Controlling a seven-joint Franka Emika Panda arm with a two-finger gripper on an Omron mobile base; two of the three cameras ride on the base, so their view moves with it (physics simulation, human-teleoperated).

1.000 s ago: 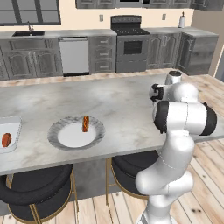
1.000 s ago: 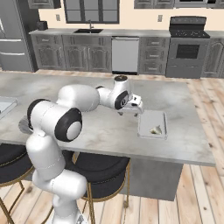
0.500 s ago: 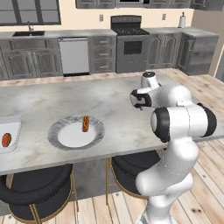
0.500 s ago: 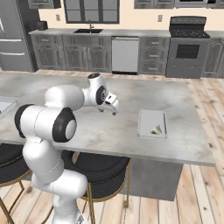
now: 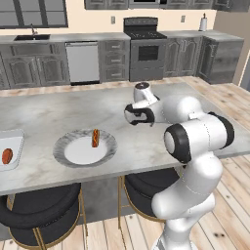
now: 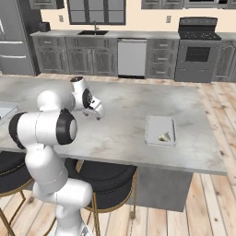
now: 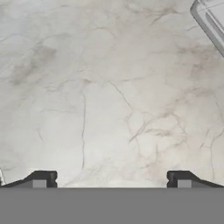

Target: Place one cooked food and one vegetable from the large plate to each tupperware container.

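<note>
The large plate (image 5: 68,155), round with a grey marbled rim, lies on the island counter with a bun-wrapped hot dog (image 5: 95,137) on its far side. A small reddish-orange oval vegetable (image 5: 7,156) rests in the left tupperware container (image 5: 14,138). The right tupperware container (image 6: 156,126) holds a pale piece (image 6: 165,136). My gripper (image 5: 135,119) (image 6: 96,112) hangs over bare counter between plate and right container. It is open and holds nothing. In the hand view the gripper (image 7: 111,179) faces marble, fingertips (image 7: 41,178) far apart, and a container corner (image 7: 209,21) shows at top right.
Two dark round stools (image 5: 39,219) stand under the counter's near edge. Cabinets, a dishwasher and a stove (image 5: 146,49) line the far wall. Bare marble lies all around the gripper.
The arm has swung left, from above the right tupperware container to the middle of the counter. The jaws stayed open. The food items have not moved.
</note>
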